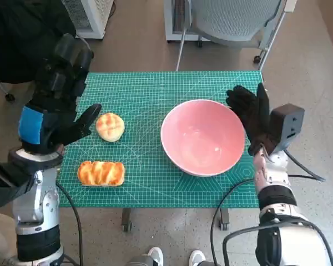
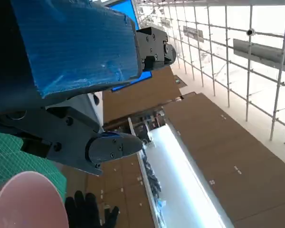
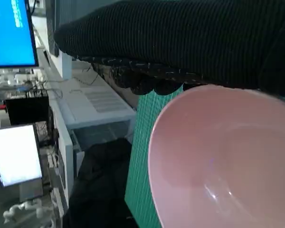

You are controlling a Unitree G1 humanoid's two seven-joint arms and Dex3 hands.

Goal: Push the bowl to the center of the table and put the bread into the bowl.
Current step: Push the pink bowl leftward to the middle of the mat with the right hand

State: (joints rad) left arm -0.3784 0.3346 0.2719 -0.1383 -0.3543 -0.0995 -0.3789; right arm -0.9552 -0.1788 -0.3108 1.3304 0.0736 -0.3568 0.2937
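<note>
- Right hand in black glove [image 1: 254, 119] stands spread, holding nothing, against the right rim of the pink plastic bowl [image 1: 203, 137], right of centre on the green cutting-mat table [image 1: 150, 94].
- Left hand [image 1: 58, 105] hovers spread, holding nothing, just left of the round bread bun [image 1: 110, 127]; the long golden loaf [image 1: 101, 173] lies nearer.
</note>
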